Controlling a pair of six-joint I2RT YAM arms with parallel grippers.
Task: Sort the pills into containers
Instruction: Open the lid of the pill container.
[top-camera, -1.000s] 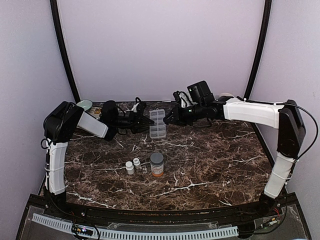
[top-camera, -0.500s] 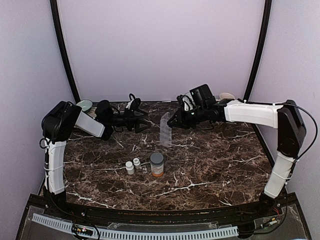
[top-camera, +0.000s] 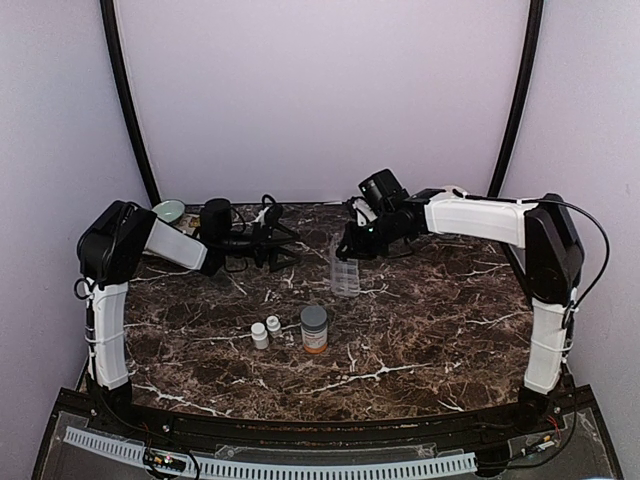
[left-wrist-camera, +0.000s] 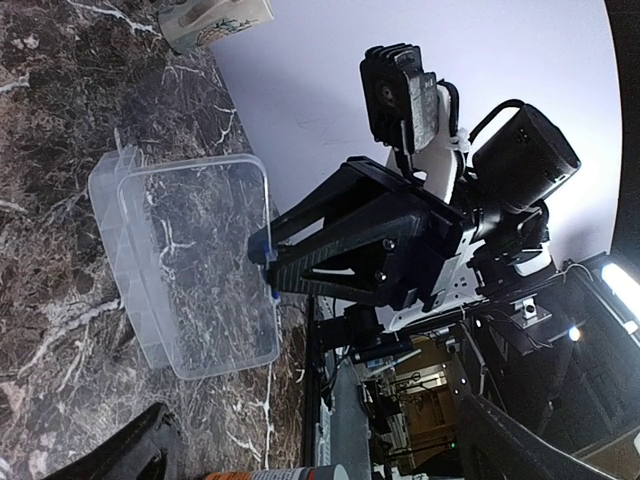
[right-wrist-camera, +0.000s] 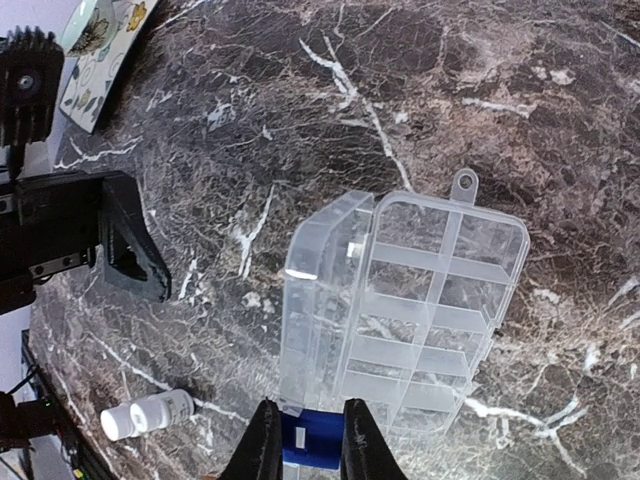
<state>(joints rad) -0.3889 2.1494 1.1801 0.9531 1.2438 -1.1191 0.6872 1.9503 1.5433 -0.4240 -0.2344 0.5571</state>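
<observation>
Pinching the lid (right-wrist-camera: 320, 290) by its edge alone, the right claw (right-wrist-camera: 311, 440) could tip the pill box (right-wrist-camera: 440, 300); the left claw (top-camera: 290, 248) gapes wide, holding nothing

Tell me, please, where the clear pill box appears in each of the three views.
Top external: the pill box stands mid-table, beyond the orange bottle.
Left wrist: the pill box is left of centre, lid open.
Right wrist: the pill box is centre-right, compartments showing.
Shared landmark: the right gripper, clamped on the box's edge in every view.
</observation>
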